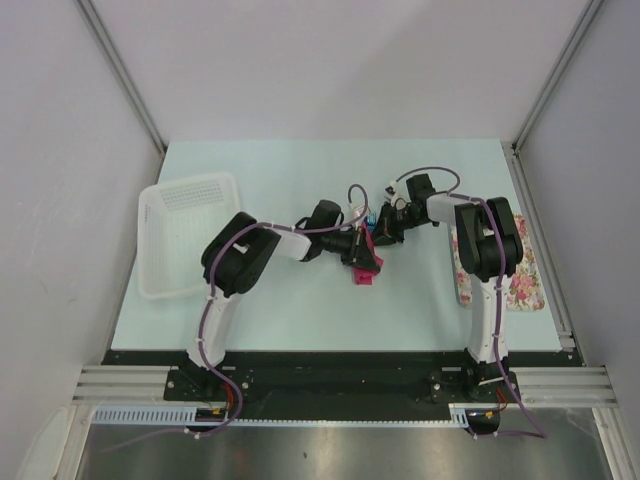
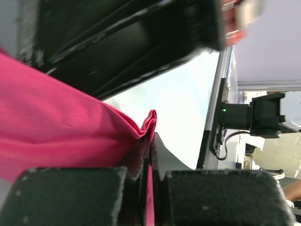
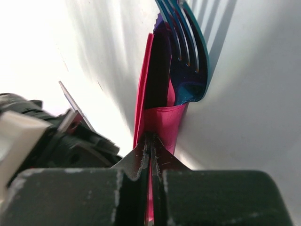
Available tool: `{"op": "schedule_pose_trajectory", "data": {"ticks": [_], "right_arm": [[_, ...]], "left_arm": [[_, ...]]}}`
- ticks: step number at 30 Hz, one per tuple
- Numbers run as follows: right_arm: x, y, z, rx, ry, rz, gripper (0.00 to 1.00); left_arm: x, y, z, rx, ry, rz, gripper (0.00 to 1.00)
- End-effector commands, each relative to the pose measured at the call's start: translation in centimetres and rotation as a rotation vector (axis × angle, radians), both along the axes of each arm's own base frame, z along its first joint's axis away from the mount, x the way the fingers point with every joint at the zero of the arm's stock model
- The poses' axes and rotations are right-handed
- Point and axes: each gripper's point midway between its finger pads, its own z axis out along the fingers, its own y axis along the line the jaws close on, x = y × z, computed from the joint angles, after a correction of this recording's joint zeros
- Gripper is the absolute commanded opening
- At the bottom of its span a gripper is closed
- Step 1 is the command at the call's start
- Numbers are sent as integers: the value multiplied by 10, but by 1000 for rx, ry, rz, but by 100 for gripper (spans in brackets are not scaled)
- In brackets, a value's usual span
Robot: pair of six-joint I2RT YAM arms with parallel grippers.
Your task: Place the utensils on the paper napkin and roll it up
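Note:
The magenta-pink paper napkin (image 1: pixel 365 262) lies folded at the middle of the table, mostly hidden under both grippers. My left gripper (image 1: pixel 362 252) is shut on a fold of the napkin (image 2: pixel 70 127), with paper pinched between its pads. My right gripper (image 1: pixel 380 232) is shut on the napkin's edge (image 3: pixel 162 127). The dark blue utensils (image 3: pixel 186 56) sit inside the fold; a fork's tines and a knife tip stick out past the paper. In the top view only a blue tip (image 1: pixel 368 214) shows.
A white basket (image 1: pixel 190 232) stands at the left of the table. A floral-patterned tray (image 1: pixel 510 270) lies at the right, partly under my right arm. The two grippers are close together over the napkin.

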Motion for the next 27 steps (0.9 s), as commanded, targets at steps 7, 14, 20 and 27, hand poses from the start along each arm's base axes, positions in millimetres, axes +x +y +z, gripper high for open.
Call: {"op": "schedule_pose_trajectory", "data": {"ticks": [7,14,20,27], "right_arm": [[2,-18,-52,-161,10,-37,0],[0,-22,-56,-175,19,-46,0],[4,-19,-46,-145,9,-39,0],[10,-20,6,-67,-28,-14,16]], "left_arm": [[-24,-10,-13,-42,6,-63,4],[-31,-11,-10,-40,-12,-93,2],[-21,2,-40,-4,103,-26,5],[-22,8,-48,-4,115,-11,9]]}}
